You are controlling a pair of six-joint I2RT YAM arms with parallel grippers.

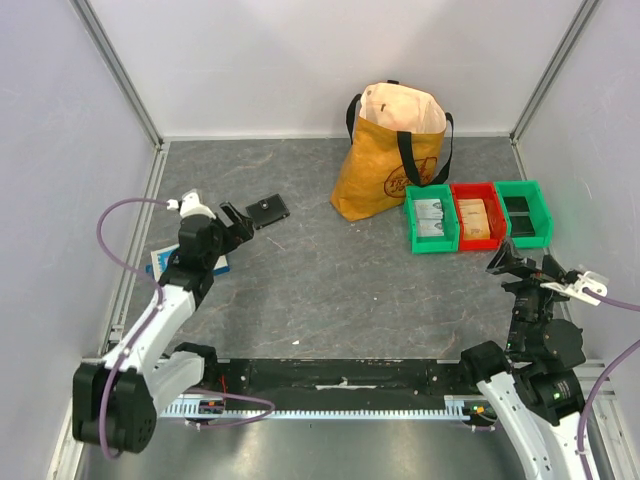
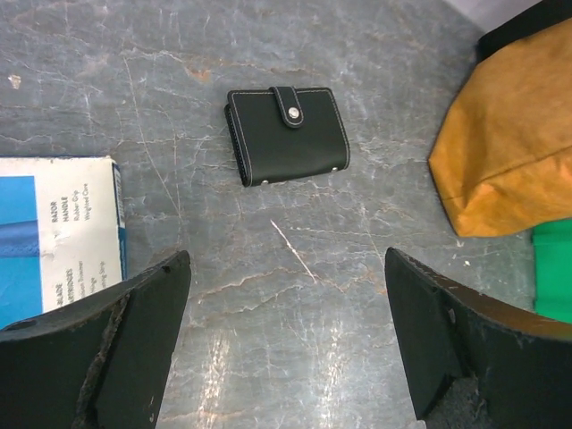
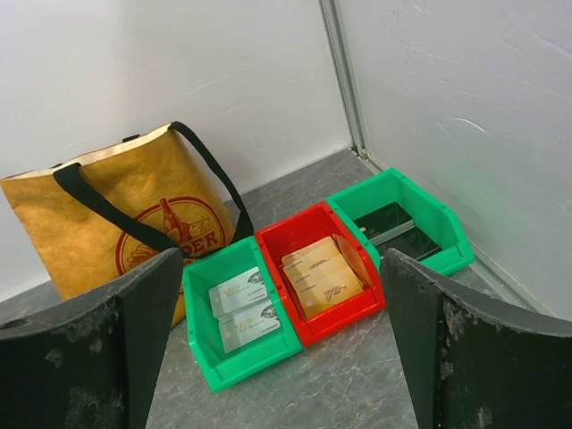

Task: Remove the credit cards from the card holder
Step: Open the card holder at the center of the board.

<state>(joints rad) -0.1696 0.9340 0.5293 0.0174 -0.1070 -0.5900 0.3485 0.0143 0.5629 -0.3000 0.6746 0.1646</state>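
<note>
Approach step: my left gripper (image 2: 286, 344), jaws wide and empty, hovers near the shut holder (image 2: 286, 134) on the table (image 2: 375, 71) (cards unseen). My right gripper (image 3: 281, 344) gapes empty too. Next, I judge: descend and grasp the holder.

Bright even diffuse light, faint soft shadows, mild sheen on table (image 2: 223, 357), focus sharp

- My left pincer (image 2: 286, 268): two broad matt-black fingers (image 2: 134, 349), inner faces scuffed grey and pitted.
- My right pincer (image 3: 281, 268): matching black fingers (image 3: 465, 357), whitish wear on the surfaces.
- My left arm (image 1: 155, 325) and right arm (image 1: 545, 350): white links, black joint housings.
- Left purple cable (image 1: 105, 235) and right purple cable (image 1: 612, 303), one at each wrist.
</note>
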